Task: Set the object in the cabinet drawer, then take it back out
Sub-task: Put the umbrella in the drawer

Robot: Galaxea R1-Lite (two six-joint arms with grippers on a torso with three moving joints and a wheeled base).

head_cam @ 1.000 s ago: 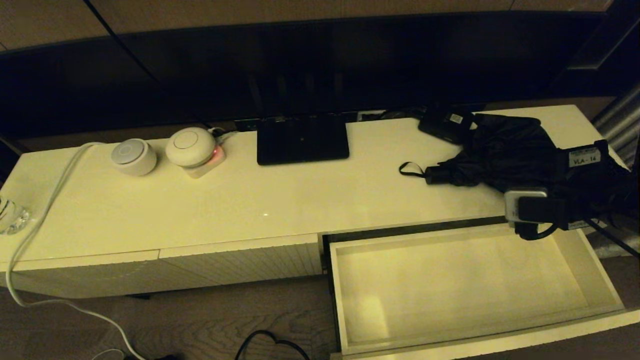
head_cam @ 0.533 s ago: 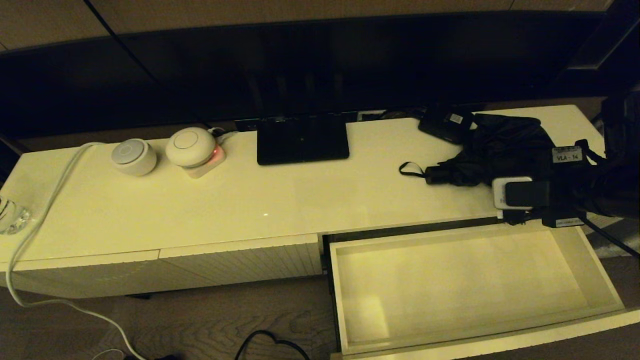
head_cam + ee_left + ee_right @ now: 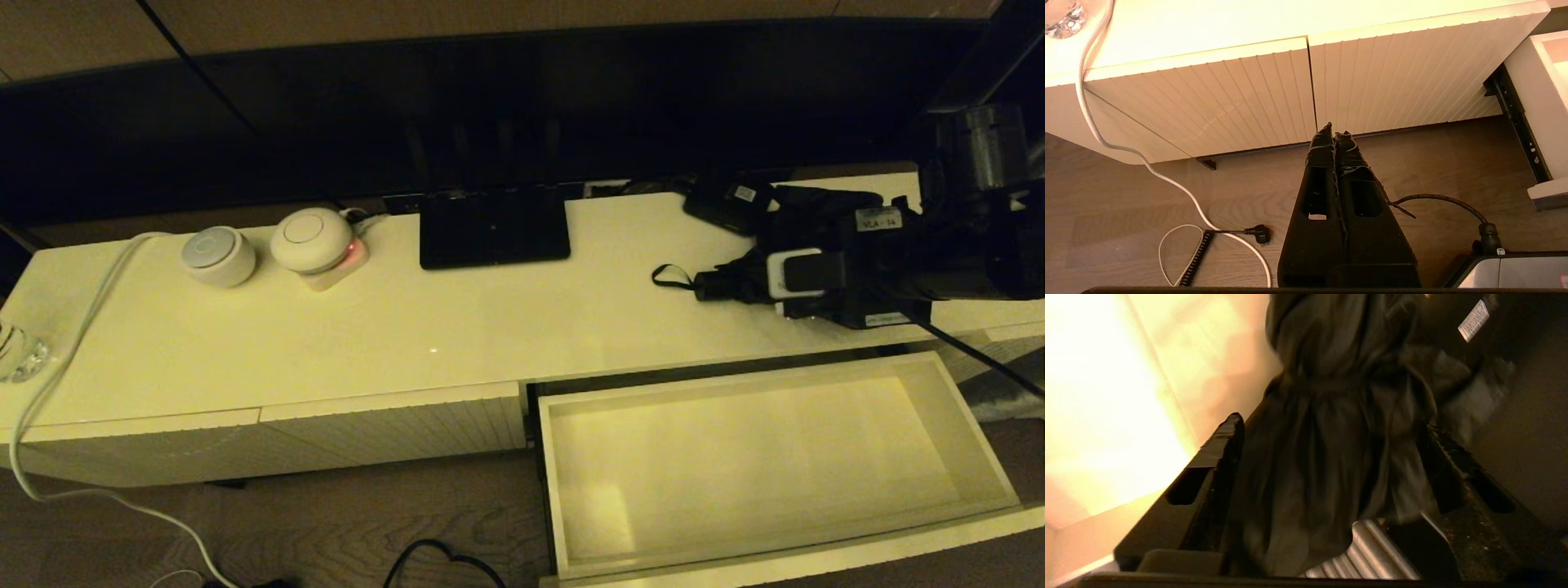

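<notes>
The black folding umbrella (image 3: pixel 808 214) lies on the cabinet top at the right, its short handle (image 3: pixel 720 286) and wrist loop (image 3: pixel 669 276) pointing left. My right arm's wrist (image 3: pixel 849 269) hangs low over its baggy fabric. In the right wrist view the right gripper (image 3: pixel 1331 433) is open, one finger on each side of the umbrella fabric (image 3: pixel 1339 449). The cabinet drawer (image 3: pixel 976 429) is pulled out below it, its pale interior bare. My left gripper (image 3: pixel 1335 131) is shut on nothing, low in front of the ribbed cabinet panels (image 3: pixel 1208 94).
A flat black stand (image 3: pixel 494 229) and a small black box with a white label (image 3: pixel 727 200) sit at the back. Two round white devices (image 3: pixel 218 256) (image 3: pixel 312 238) stand at the left with a white cable (image 3: pixel 73 343). A dark cable (image 3: pixel 441 555) lies on the floor.
My right arm has moved from the drawer's back right corner, away and to the left, and now sits over the umbrella. The umbrella and the drawer have not moved.
</notes>
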